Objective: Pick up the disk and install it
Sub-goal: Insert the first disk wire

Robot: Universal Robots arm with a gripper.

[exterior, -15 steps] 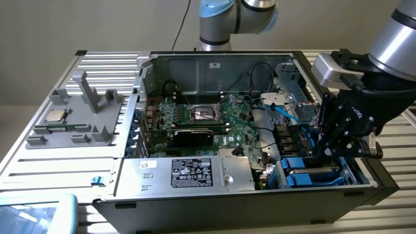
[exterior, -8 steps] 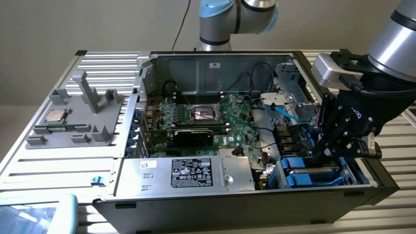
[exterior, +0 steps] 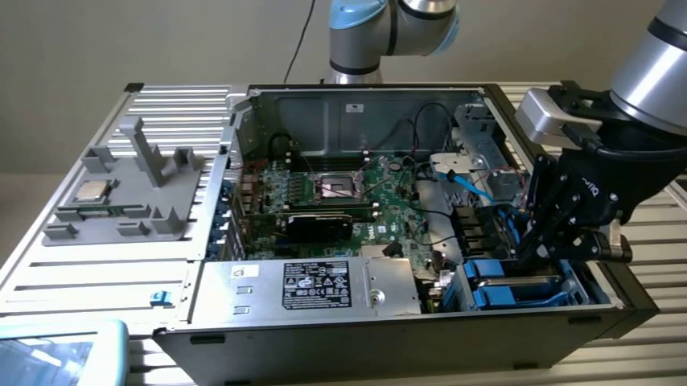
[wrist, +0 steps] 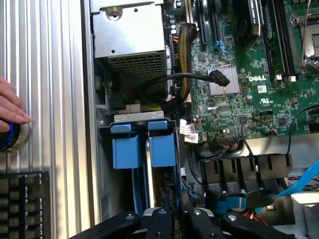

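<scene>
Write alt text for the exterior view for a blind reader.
The robot's black gripper reaches down into an open computer case, at the blue drive carriers on the exterior view's right. A green motherboard lies mid-case, a silver power supply at its front.

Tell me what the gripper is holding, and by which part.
Cannot tell: the gripper is down right by the blue-framed disk, but any hold is hidden.
</scene>
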